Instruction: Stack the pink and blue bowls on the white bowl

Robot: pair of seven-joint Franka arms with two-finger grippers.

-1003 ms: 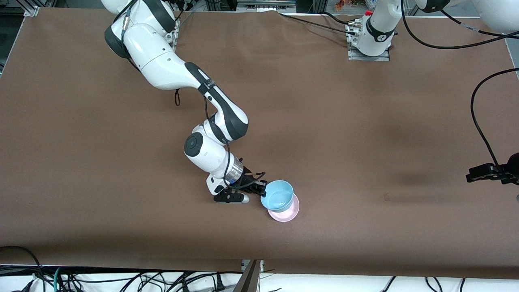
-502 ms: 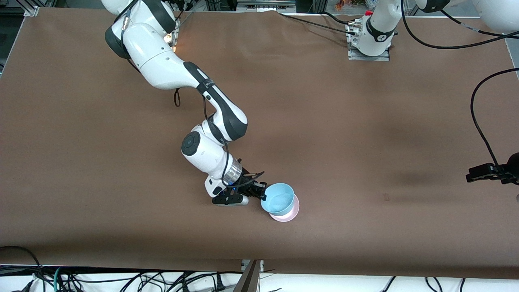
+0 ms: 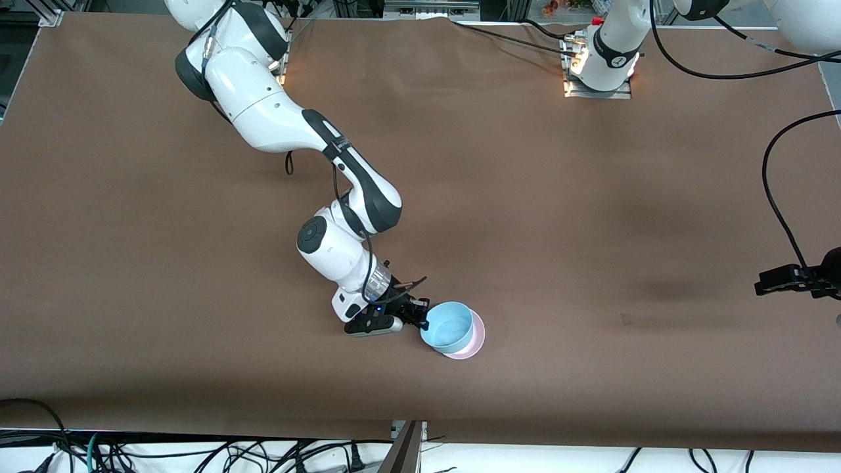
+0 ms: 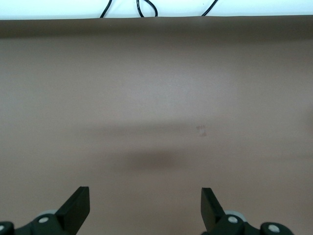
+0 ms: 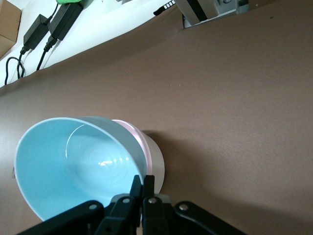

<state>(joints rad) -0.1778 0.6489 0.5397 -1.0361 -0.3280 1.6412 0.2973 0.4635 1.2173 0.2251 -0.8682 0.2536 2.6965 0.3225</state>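
Two bowls sit nearly nested: the blue bowl [image 3: 447,326], its rim pinched by the right gripper [image 3: 424,317], hangs tilted just above the pink bowl [image 3: 474,342], still offset toward that gripper. Left gripper [image 4: 145,208] waits, fingers spread, well apart.

Pretty much the whole brown table [image 3: 525,217] is open, so a gripper could pass nearly anywhere on it. The only cluster in the way sits toward the front camera's edge: blue bowl [image 3: 447,326] nested in the pink bowl [image 3: 474,342], w/ the right gripper [image 3: 423,320] pinched onto the blue rim on the right arm's side, so that approach is blocked. The right arm stretches over the table from its base to there. Left gripper [image 4: 145,208] waits w/ fingers apart at the left arm's end, just bare cloth under it.
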